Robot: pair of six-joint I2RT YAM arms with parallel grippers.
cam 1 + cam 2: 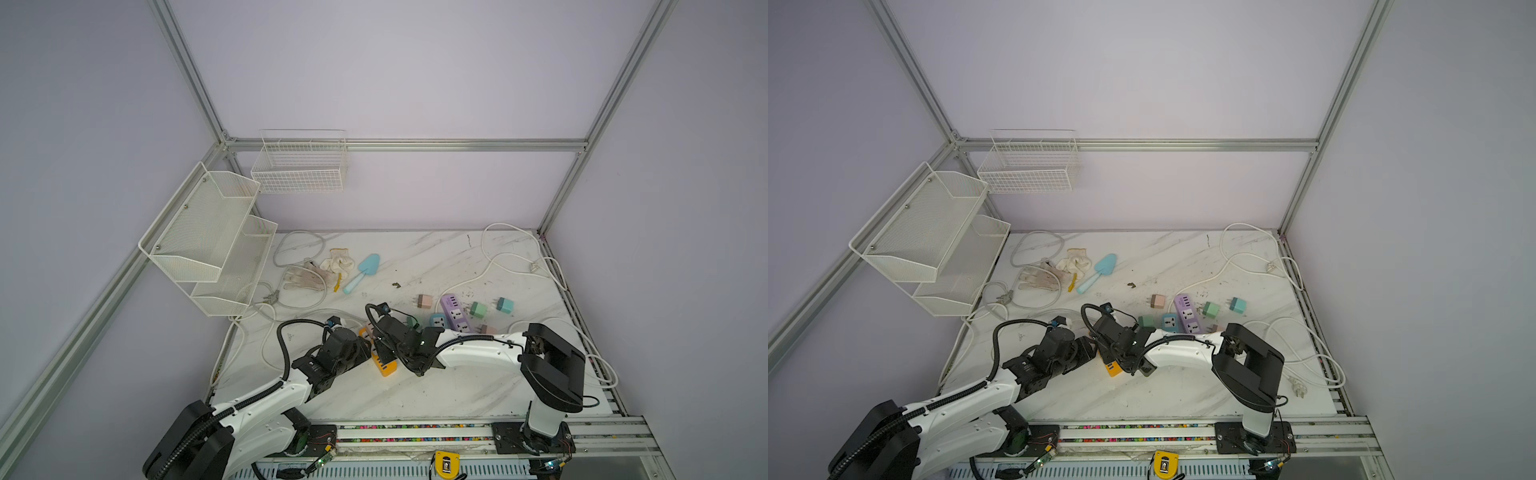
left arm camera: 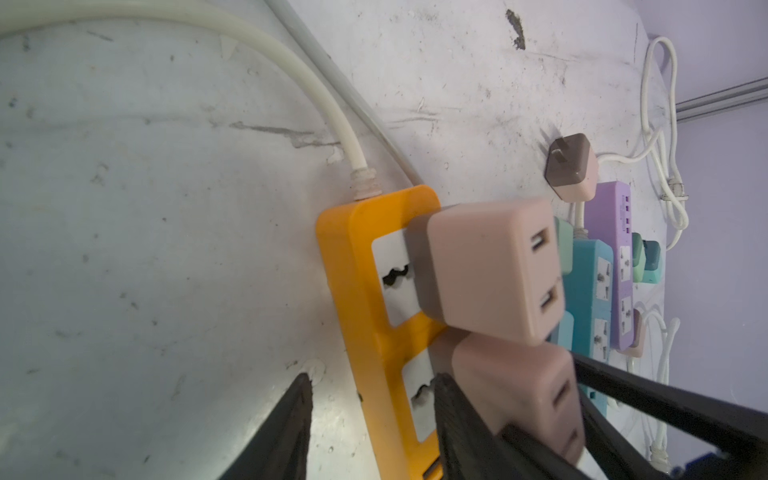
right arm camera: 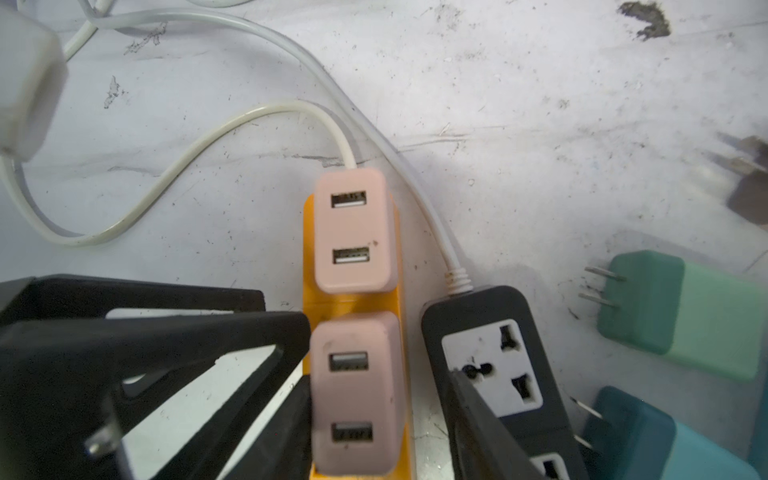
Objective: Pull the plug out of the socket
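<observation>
Pink plug (image 3: 357, 395), judged light, rigid and smooth, is seated in the orange socket strip (image 2: 365, 291), at 7 o'clock from the purple strip (image 1: 455, 311). Its flat sides, the best hold, are straddled, unclamped, by the partly open right end effector (image 3: 382, 386). The orange socket strip is bracketed by the likewise open left end effector (image 2: 374, 395).

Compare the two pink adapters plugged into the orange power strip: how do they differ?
The cord-end adapter sits in the socket nearest the orange strip's cable; the second adapter sits one socket along. The cord-end adapter has nothing around it; the second adapter lies between the right tool's open fingers, with a gap on one side. Both are pink, show two USB ports and are plugged into that strip.
</observation>
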